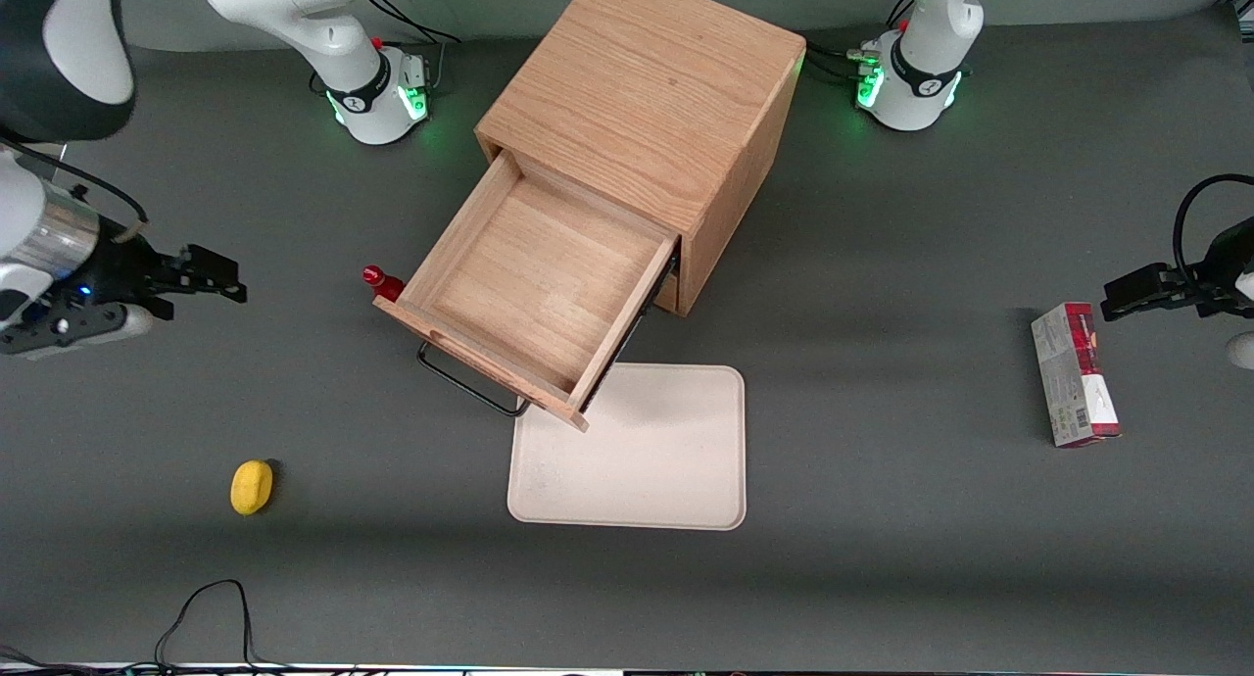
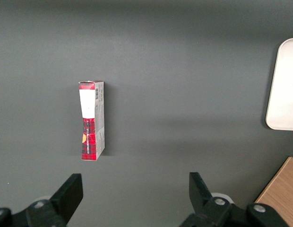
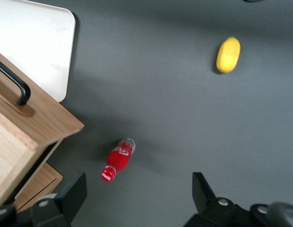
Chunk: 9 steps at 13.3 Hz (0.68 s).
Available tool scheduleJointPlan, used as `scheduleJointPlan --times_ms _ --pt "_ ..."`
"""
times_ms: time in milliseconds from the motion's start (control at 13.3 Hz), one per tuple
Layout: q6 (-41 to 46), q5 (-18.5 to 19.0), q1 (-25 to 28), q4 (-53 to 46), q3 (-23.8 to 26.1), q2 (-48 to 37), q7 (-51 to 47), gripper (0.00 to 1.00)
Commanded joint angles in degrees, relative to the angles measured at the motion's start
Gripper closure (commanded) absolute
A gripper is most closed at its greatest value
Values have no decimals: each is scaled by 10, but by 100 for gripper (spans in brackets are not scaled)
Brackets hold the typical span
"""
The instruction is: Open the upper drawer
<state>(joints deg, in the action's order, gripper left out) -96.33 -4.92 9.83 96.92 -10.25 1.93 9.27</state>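
A robotics lab: two white arms bolted to a grey worktop (image 1: 882, 578), green base lights glowing, cables trailing, test props scattered near the claw (image 1: 211, 272).

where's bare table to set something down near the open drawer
Bare patch between the lemon and the tray, nearer the camera than the upper drawer. Another between the tray and the red box. Crowded by the red bottle beside the drawer front. The open gripper hangs toward the working arm's end.
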Motion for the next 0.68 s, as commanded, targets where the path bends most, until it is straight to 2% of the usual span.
scheduleJointPlan --times_ms 0,602 --pt "-1 21 -59 18 86 -25 -26 0" --pt "15 29 -57 -19 90 -10 -42 0"
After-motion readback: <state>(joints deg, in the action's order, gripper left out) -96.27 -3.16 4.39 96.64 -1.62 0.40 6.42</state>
